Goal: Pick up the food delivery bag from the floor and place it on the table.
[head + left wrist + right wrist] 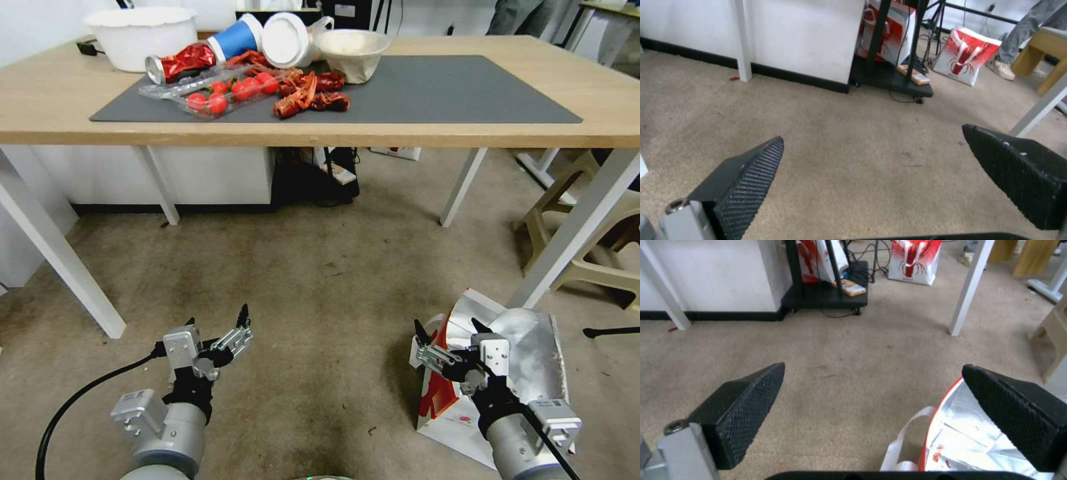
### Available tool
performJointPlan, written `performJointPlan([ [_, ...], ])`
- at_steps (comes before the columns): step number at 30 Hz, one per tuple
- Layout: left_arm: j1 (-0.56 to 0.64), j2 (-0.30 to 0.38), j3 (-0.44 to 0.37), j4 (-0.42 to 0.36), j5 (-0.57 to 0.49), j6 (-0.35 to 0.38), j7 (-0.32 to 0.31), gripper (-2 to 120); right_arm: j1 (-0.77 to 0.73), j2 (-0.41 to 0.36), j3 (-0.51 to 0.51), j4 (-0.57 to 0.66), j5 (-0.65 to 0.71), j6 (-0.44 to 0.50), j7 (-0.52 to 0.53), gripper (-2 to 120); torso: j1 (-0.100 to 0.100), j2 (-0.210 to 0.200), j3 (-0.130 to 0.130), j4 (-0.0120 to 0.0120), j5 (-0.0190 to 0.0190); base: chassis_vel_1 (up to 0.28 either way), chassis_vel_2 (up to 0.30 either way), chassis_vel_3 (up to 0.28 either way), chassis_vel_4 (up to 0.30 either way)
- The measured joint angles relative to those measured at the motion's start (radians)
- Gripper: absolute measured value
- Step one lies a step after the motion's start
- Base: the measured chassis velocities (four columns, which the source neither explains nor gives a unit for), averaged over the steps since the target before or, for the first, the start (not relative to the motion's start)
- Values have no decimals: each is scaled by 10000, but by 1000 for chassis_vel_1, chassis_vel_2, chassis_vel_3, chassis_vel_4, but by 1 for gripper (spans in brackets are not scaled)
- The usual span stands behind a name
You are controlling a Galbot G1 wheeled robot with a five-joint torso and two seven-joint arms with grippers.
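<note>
- Approach step: your right gripper (pixel 452 335) is spread wide, empty, over the near rim of the food delivery bag (pixel 533 360).
- Bag sits on the floor (pixel 320 280) beside a table (pixel 333 127) leg.
- Left gripper (pixel 220 327) spread, idle.
- Next: you need a handle (pixel 902 440) between the pads.

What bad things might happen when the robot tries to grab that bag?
1. The bag stands open on the floor, and the open right gripper hangs over its rim beside the handle; closing there may crumple the thin wall.
2. A table leg stands close behind the bag; a lift might bump it.
3. The table's left side is crowded with food, leaving less room.
</note>
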Motion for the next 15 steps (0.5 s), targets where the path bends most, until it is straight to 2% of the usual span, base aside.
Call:
performJointPlan([
  [15,88,-27,101,39,161,-40,19,100,-56,-86,88,0,81,0,0,100,-25,-62,0,-1,0,0,0,0,0],
])
